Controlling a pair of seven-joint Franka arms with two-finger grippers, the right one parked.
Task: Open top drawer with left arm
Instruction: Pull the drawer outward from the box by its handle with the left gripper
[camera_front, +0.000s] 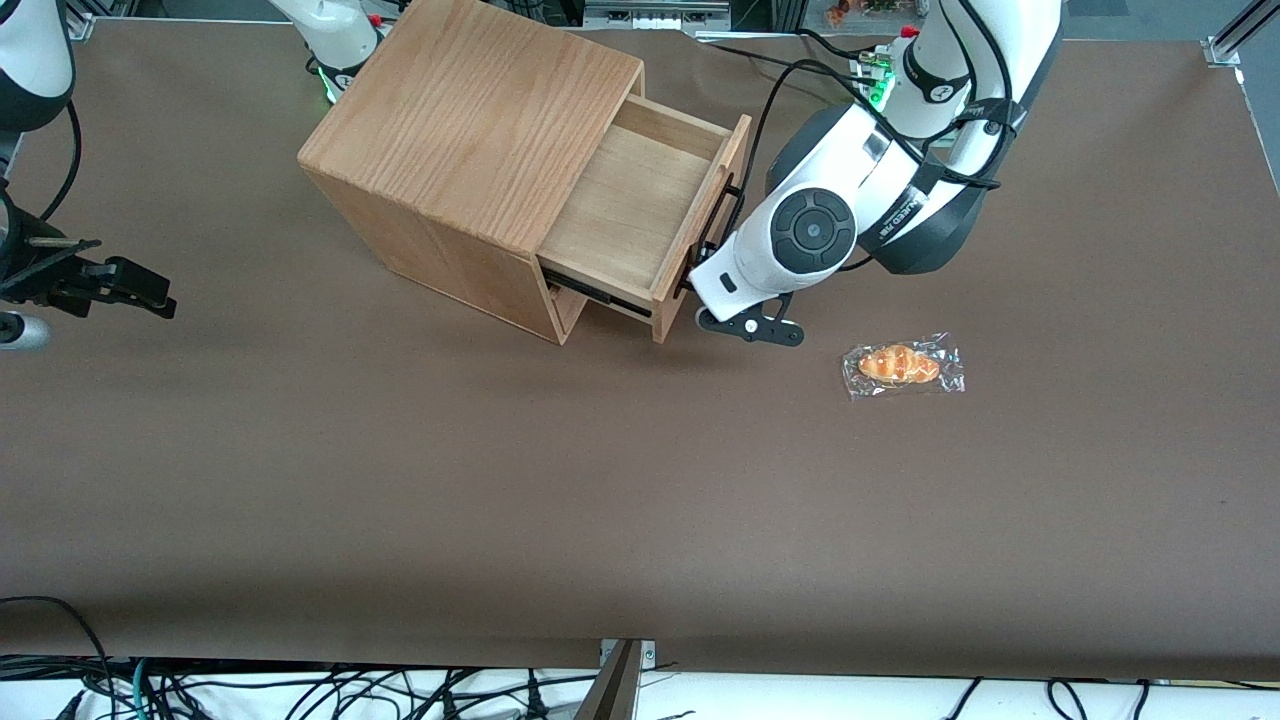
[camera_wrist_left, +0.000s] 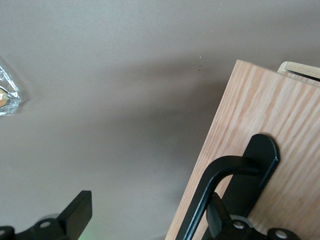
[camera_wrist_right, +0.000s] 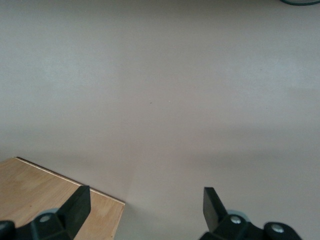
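Observation:
The light oak box (camera_front: 470, 110) stands on the brown table, and its top drawer (camera_front: 640, 200) is pulled well out, showing a pale plywood interior with nothing in it. On the drawer front (camera_wrist_left: 270, 115) runs the long black bar handle (camera_wrist_left: 210, 180). The left arm's white wrist block (camera_front: 745, 265) is pressed up to that front. Its small black gripper (camera_front: 697, 275) (camera_wrist_left: 147, 217) is open. One finger (camera_wrist_left: 222, 220) sits between the bar and the wood, while the other finger (camera_wrist_left: 75, 212) hangs over bare table. The handle (camera_front: 718, 215) shows partly beside the wrist.
A bread roll in a clear wrapper (camera_front: 903, 365) (camera_wrist_left: 6, 95) lies on the table close to the wrist, nearer the front camera. The lower section of the box front (camera_front: 565, 310) stays shut under the drawer. Cables trail along the table's front edge (camera_front: 640, 665).

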